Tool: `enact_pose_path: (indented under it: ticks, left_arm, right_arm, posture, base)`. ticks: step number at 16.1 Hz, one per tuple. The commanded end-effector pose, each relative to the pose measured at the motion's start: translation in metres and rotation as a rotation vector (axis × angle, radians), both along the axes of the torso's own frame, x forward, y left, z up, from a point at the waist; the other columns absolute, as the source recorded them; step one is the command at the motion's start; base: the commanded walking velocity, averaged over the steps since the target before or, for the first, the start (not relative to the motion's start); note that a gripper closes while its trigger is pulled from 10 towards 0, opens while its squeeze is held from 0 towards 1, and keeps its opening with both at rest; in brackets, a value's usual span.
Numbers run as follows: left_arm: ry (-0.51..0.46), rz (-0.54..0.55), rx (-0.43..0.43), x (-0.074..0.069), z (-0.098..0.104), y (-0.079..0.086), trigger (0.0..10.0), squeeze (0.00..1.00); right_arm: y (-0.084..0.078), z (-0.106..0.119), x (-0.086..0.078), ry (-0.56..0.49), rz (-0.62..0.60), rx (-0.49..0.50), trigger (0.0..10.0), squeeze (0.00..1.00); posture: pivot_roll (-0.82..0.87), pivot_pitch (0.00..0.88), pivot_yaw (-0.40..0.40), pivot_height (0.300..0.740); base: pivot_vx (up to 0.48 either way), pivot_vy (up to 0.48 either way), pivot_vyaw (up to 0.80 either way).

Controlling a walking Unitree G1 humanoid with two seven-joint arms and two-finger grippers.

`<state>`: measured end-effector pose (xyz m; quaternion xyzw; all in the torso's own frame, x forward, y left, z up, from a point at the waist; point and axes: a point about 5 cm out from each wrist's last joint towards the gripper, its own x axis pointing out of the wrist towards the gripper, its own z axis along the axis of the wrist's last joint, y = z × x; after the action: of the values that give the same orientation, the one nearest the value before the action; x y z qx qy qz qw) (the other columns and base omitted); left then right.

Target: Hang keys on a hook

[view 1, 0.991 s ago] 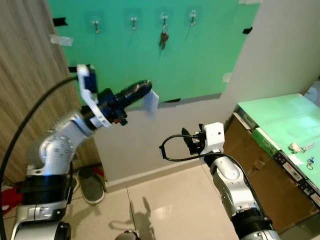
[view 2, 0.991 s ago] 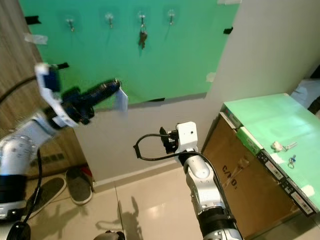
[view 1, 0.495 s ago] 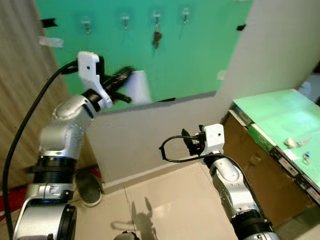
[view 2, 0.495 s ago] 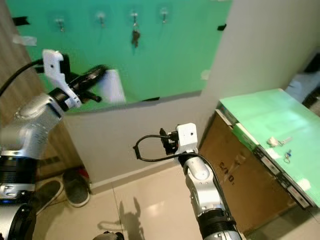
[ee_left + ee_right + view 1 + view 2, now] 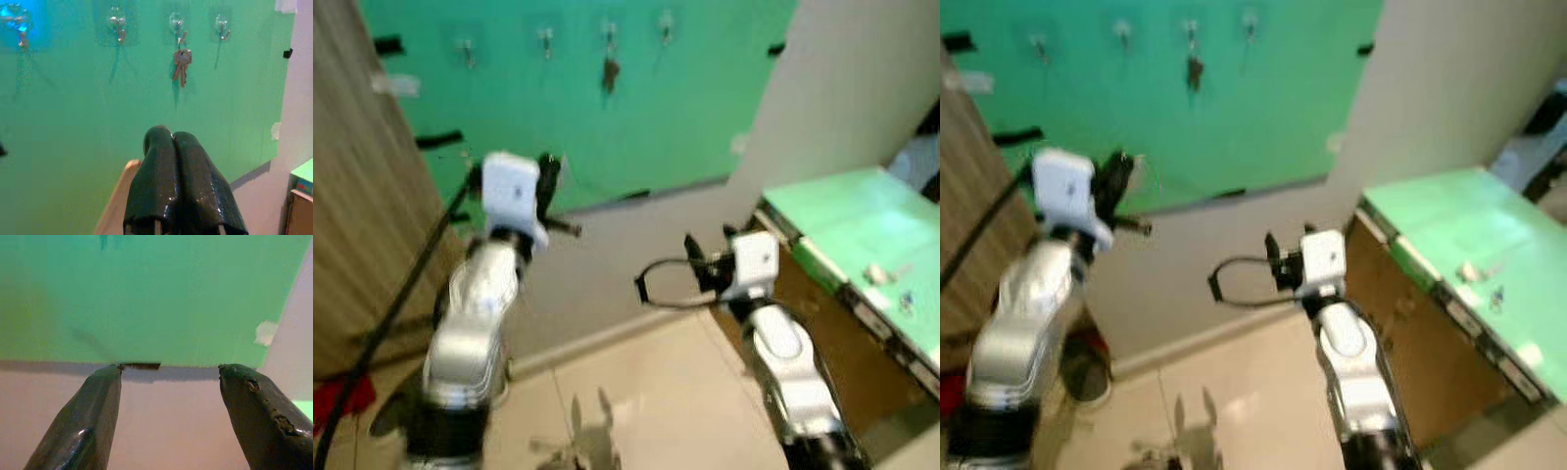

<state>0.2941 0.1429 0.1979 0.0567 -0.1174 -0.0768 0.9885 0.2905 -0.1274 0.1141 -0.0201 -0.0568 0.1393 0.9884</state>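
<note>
left pincer (image 5: 178, 142), fingers pressed together on a pale tag, faces the hooks (image 5: 117, 27); right pincer (image 5: 168, 396) gapes empty; hung keys (image 5: 180, 66) look light, rigid, best held by the ring

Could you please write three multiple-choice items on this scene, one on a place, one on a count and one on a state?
1. Where do the hung keys sit among the wall hooks?
A. first from the left
B. third from the left
C. on the rightmost hook

2. How many hooks are on the green board?
A. two
B. four
C. six

3. How do the right gripper fingers stand?
A. spread apart
C. closed on a key
B. pressed together

Answers: 1 B, two hooks lie to their left and one to their right. 2 B, the left wrist view shows four in a row. 3 A, the right wrist view shows wall between the two fingers.
</note>
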Motion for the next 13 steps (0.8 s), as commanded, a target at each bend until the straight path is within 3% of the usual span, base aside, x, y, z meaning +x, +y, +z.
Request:
enact_pose_path:
  ticks: [1, 2, 3, 5, 6, 7, 10, 12, 13]
  left_arm:
    - [-0.027, 0.078, 0.033, -0.016, 0.007, 0.009, 10.0, 0.0]
    - [-0.035, 0.088, 0.077, -0.027, 0.006, 0.016, 10.0, 0.0]
    - [0.01, 0.127, 0.121, -0.048, -0.008, 0.035, 10.0, 0.0]
    - [0.046, 0.136, 0.117, -0.059, -0.022, 0.037, 10.0, 0.0]
    - [0.028, 0.124, 0.091, -0.056, -0.022, 0.024, 10.0, 0.0]
    - [0.014, 0.135, 0.059, -0.051, -0.019, 0.021, 10.0, 0.0]
    - [-0.014, 0.204, 0.016, -0.031, -0.007, 0.022, 10.0, 0.0]
    - [-0.048, 0.18, 0.038, -0.022, 0.001, 0.019, 10.0, 0.0]
    - [-0.067, 0.161, 0.004, -0.012, 0.014, 0.021, 10.0, 0.0]
  right_arm:
    - [-0.005, 0.013, -0.006, -0.023, 0.001, 0.006, 10.0, 0.22]
    - [-0.009, 0.018, -0.01, -0.024, 0.003, 0.012, 10.0, 0.22]
    - [-0.019, 0.02, -0.023, 0.009, 0.006, 0.035, 10.0, 0.22]
    - [-0.024, 0.017, -0.032, 0.04, 0.019, 0.036, 10.0, 0.23]
    - [-0.021, 0.011, -0.03, 0.061, 0.03, 0.041, 10.0, 0.22]
    - [-0.018, 0.011, -0.024, 0.055, 0.03, 0.052, 10.0, 0.23]
    - [-0.009, 0.016, -0.007, 0.062, 0.032, 0.064, 10.0, 0.25]
    - [-0.005, 0.017, -0.004, 0.058, 0.045, 0.059, 10.0, 0.26]
    - [-0.004, 0.016, 0.0, 0.06, 0.038, 0.06, 10.0, 0.26]
  posture:
    - [0.06, 0.0, -0.003, 0.74]
    - [0.07, 0.0, -0.001, 0.74]
    - [0.08, 0.0, -0.011, 0.74]
    - [0.09, 0.0, -0.028, 0.74]
    - [0.1, 0.0, -0.033, 0.74]
    - [0.1, 0.0, -0.038, 0.74]
    - [0.11, 0.0, -0.038, 0.74]
    - [0.12, 0.0, -0.04, 0.74]
    - [0.12, 0.0, -0.037, 0.74]
  base:
    - [0.0, 0.0, 0.0]
    - [0.0, 0.0, 0.0]
    - [0.0, 0.0, 0.0]
    - [0.0, 0.0, 0.0]
    - [0.0, 0.0, 0.0]
    - [0.352, 0.0, 0.0]
    - [0.48, 0.0, 0.65]
    - [0.48, 0.0, 0.58]
    - [0.48, 0.0, 0.57]
